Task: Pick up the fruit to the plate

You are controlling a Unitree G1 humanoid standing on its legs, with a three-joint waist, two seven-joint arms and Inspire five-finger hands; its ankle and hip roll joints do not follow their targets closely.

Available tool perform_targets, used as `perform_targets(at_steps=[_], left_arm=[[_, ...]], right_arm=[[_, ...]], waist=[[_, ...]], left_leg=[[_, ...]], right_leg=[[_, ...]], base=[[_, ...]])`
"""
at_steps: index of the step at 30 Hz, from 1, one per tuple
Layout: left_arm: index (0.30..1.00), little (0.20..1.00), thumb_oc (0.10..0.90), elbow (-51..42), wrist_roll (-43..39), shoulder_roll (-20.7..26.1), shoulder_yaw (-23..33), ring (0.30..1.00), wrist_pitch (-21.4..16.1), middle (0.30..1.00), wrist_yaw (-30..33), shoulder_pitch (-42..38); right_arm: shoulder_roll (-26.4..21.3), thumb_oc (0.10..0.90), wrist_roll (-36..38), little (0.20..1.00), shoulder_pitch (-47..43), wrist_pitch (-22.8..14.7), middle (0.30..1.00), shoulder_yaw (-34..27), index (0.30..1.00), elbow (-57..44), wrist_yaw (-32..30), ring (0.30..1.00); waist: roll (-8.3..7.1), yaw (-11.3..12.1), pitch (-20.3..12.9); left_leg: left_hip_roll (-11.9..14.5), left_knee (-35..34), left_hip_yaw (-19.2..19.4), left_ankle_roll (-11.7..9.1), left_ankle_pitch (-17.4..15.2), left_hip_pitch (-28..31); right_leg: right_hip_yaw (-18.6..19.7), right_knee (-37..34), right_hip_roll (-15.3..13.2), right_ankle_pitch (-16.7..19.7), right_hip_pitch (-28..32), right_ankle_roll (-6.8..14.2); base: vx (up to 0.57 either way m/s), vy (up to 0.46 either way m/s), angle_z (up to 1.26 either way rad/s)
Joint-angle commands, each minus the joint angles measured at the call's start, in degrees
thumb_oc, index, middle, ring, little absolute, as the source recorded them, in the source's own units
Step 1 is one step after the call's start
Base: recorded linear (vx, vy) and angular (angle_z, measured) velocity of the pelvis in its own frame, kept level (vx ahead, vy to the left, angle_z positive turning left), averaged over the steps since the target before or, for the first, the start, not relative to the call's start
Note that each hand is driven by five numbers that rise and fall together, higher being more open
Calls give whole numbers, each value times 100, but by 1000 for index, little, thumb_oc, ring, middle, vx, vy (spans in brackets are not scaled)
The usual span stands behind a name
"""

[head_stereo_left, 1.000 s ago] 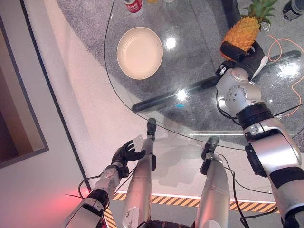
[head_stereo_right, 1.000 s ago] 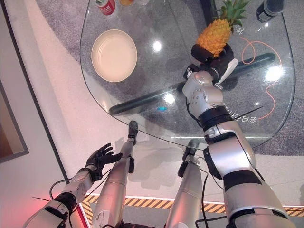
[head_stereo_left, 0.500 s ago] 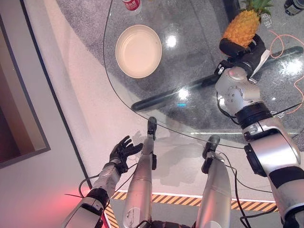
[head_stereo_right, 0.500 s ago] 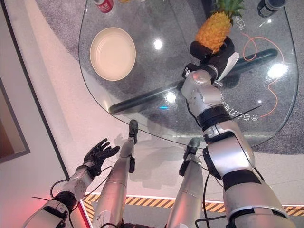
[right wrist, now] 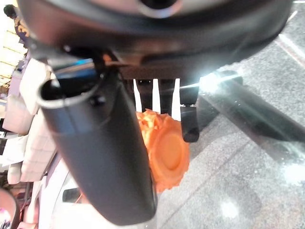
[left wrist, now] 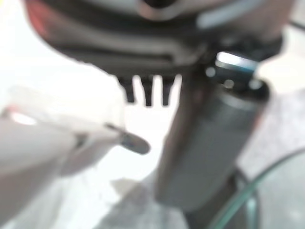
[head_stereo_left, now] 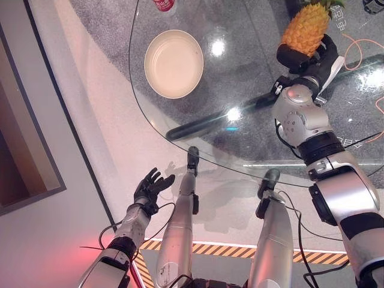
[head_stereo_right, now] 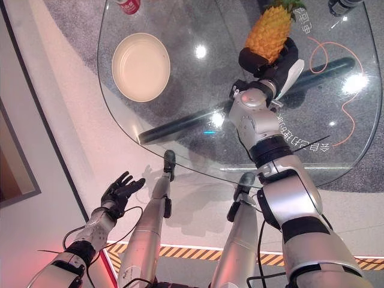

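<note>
Fingers of the right hand [head_stereo_left: 307, 60] clench the pineapple's [head_stereo_left: 305, 29] base (for carrying to the plate [head_stereo_left: 174, 63]); left hand [head_stereo_left: 150, 186] hangs open, spare

Glossy glass table [head_stereo_left: 180, 114], matt plate [head_stereo_left: 174, 64], rough-skinned pineapple [head_stereo_left: 306, 30]

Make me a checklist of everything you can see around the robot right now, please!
Surface: round glass table, shiny, with a dark bar under the glass.
Job's things: pineapple in the right hand, above the glass; cream plate empty, on the table's left part.
Clutter: red can at the far edge beyond the plate.
Hands: right hand curled round the pineapple's base; left hand open, low beside the table.
Cables: orange cable looping at the right.
Surroundings: grey carpet, pale floor, striped tape.
</note>
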Motion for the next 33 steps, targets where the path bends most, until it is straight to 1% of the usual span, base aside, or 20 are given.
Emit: perform_targets(at_steps=[1, 7, 10, 11, 12, 14, 17, 19, 20, 23, 28, 33], left_arm=[[900, 900, 800, 8, -87, 283, 147, 900, -663, 900, 532, -134], [900, 900, 800, -623, -58, 344, 462, 900, -1364, 900, 1241, -382], [900, 900, 800, -973, 56, 436, 657, 900, -1571, 900, 1632, -693], [900, 900, 800, -1005, 59, 445, 672, 900, -1582, 900, 1665, -720], [900, 900, 800, -1100, 118, 480, 739, 900, -1730, 900, 1827, -829], [900, 900, 800, -1168, 210, 533, 801, 900, -1852, 900, 1958, -941], [900, 900, 800, -1346, 378, 635, 897, 900, -2064, 900, 2224, -1089], [900, 900, 800, -1437, 506, 669, 942, 900, -2138, 900, 2367, -1147], [900, 900, 800, -1611, 603, 725, 1030, 900, -2214, 900, 2532, -1229], [900, 900, 800, -1737, 697, 774, 1105, 900, -2309, 900, 2639, -1343], [900, 900, 800, -2009, 845, 836, 1218, 900, -2465, 900, 2702, -1517], [900, 900, 800, -2411, 820, 780, 1335, 900, -2574, 900, 2449, -1578]], right_arm=[[-488, 100, -817, 200, -421, -302, 300, -66, 300, -872, 18, 300], [-526, 100, -1529, 200, -173, -165, 300, -189, 300, -1304, 18, 300], [-533, 100, -1952, 200, 86, -87, 300, -310, 300, -1566, 118, 300], [-531, 100, -1977, 200, 116, -81, 300, -324, 300, -1599, 123, 300], [-519, 100, -2074, 200, 222, -92, 300, -355, 300, -1672, 163, 300], [-514, 100, -2164, 200, 343, -152, 300, -385, 300, -1712, 205, 300], [-569, 100, -2351, 200, 602, -132, 300, -411, 300, -1924, 233, 300], [-586, 100, -2415, 200, 720, -136, 300, -449, 300, -2019, 248, 300], [-608, 100, -2609, 200, 942, -180, 300, -520, 300, -2159, 300, 300], [-622, 100, -2821, 200, 1092, -228, 300, -568, 300, -2220, 360, 300], [-657, 100, -3257, 200, 1290, -207, 300, -602, 300, -2346, 403, 300], [-695, 100, -3760, 200, 1503, -140, 300, -637, 300, -2525, 512, 300]], waist=[[-122, 68, -74], [-174, 43, -74], [-221, -8, -74], [-229, -14, -74], [-253, -41, -74], [-276, -69, -74], [-320, -133, -74], [-338, -157, -74], [-361, -199, -74], [-391, -236, -74], [-447, -273, -74], [-480, -303, -74]], left_leg=[[109, 568, 69, -42, -623, 96], [110, 543, 51, -53, -622, 90], [97, 587, 27, -50, -645, 46], [97, 600, 25, -51, -650, 36], [98, 615, 30, -56, -654, 7], [103, 614, 38, -60, -658, -9], [112, 596, 55, -68, -662, -12], [115, 595, 59, -73, -668, -26], [124, 628, 60, -83, -690, -67], [135, 657, 61, -95, -713, -95], [151, 678, 60, -113, -740, -149], [156, 690, 52, -116, -776, -192]], right_leg=[[-397, -1429, -35, 1253, 401, -29], [-380, -1424, -19, 1234, 397, -27], [-356, -1392, -10, 1229, 355, -14], [-351, -1384, -8, 1227, 346, -14], [-346, -1385, 1, 1228, 327, -13], [-340, -1398, 8, 1231, 316, -10], [-315, -1433, 36, 1238, 316, -5], [-304, -1441, 45, 1239, 303, -2], [-278, -1434, 50, 1233, 270, 3], [-259, -1429, 55, 1230, 248, 11], [-267, -1446, 53, 1233, 220, 35], [-278, -1464, 49, 1234, 200, 63]], base=[[0, 0, 0], [-6, -11, 0], [-13, -48, 1], [-9, -54, 1], [-9, -32, 2], [-6, -17, 1], [0, 0, 0], [0, 0, 0], [0, 0, 0], [-4, -11, 0], [-13, -39, 0], [-13, -40, -1]])
